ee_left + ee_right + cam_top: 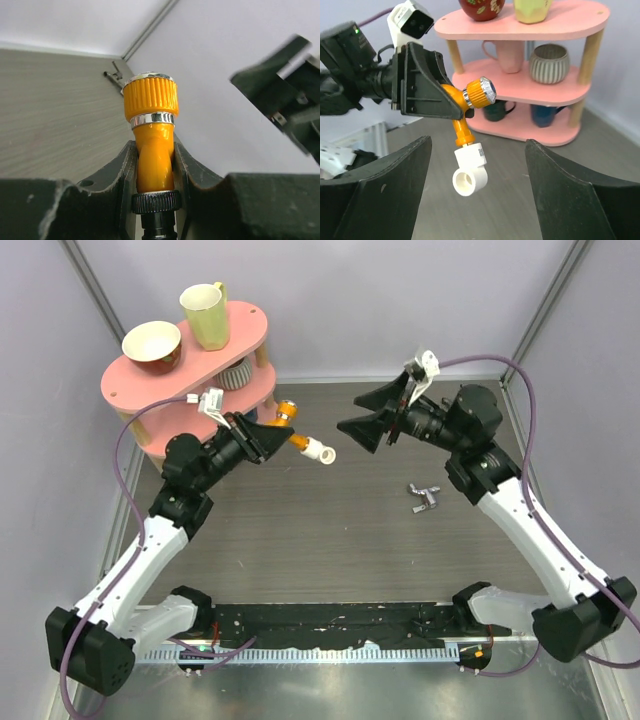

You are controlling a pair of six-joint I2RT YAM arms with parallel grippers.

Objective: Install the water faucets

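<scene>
My left gripper (276, 434) is shut on the orange tap (297, 440) and holds it in the air above the table. The white pipe fitting (322, 452) sits on the tap's lower end. In the left wrist view the tap's orange body (152, 150) is clamped between my fingers, with its ribbed cap up. In the right wrist view the tap (461, 114), its silvery knob (488, 90) and the fitting (470, 170) hang from the left gripper (451, 104). My right gripper (362, 413) is open and empty, facing the fitting from the right with a gap between them.
A small silver tap piece (425, 498) lies on the table under the right arm. A pink three-tier shelf (125, 385) with a bowl (152, 345), a yellow-green mug (206, 315) and more cups stands at the back left, behind the left gripper.
</scene>
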